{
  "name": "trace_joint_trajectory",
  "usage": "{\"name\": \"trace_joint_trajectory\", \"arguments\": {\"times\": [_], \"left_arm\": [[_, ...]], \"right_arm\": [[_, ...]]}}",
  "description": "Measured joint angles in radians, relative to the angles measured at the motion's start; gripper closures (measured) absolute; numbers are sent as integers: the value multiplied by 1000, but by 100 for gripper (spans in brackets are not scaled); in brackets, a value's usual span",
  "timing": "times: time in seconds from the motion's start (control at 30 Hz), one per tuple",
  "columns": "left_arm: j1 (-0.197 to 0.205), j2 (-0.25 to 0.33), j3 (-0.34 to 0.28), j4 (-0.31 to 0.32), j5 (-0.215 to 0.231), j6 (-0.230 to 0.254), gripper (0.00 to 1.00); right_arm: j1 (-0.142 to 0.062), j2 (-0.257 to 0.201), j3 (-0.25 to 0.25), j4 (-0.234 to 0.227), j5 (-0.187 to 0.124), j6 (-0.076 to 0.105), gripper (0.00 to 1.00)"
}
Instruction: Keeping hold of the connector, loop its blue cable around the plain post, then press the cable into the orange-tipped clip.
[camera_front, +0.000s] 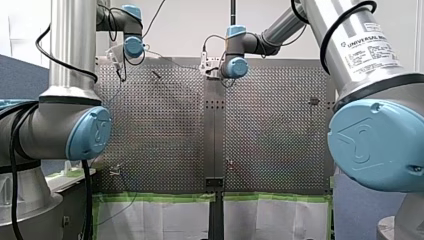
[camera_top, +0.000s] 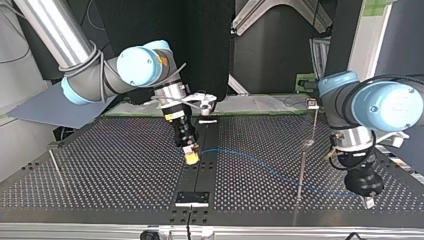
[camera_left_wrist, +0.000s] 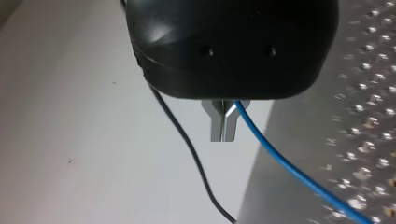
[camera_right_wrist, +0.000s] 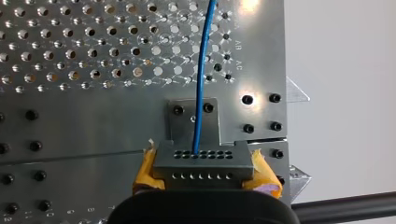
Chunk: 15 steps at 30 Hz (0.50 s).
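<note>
two grippers are engaged, one on each end of the cable run. the right gripper (camera_right_wrist: 204, 173), fitted with yellow pads (camera_right_wrist: 264, 178), is clamped on the two ends of a grey rectangular metal connector (camera_right_wrist: 201, 161) whose faces carry rows of small holes. a thin blue cable (camera_right_wrist: 200, 93) leaves the connector face ahead of this gripper. it runs straight out over a small grey screw-fastened plate (camera_right_wrist: 180, 122) and the perforated metal table (camera_right_wrist: 93, 56). in the top view the connector is at the dark central strip (camera_top: 200, 175) of the surface, about midway between the far and near edges; whether it touches the surface cannot be told. from there the cable lies in a shallow curve toward the near edge at that view's right and ends at the black left gripper (camera_top: 368, 201). in the left wrist view this gripper's metal fingers (camera_left_wrist: 218, 126) are pressed together at the tips, and the cable emerges from the fork between them. a thin black wire (camera_left_wrist: 187, 144) hangs beside them. a thin upright metal post (camera_top: 301, 172) stands on the surface between the two grippers, nearer the left one. the cable crosses its line low down; on which side it passes cannot be told.
</note>
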Motion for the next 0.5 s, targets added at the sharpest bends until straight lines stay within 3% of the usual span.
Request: {"name": "trace_joint_trajectory", "arguments": {"times": [0.3, 0.5], "left_arm": [[2, -3, -59, 49, 1, -8, 100], [-3, -35, -75, 71, 26, -14, 100]], "right_arm": [[-2, 16, 1, 4, 3, -2, 100], [-4, 33, 1, 5, 5, -4, 100]]}}
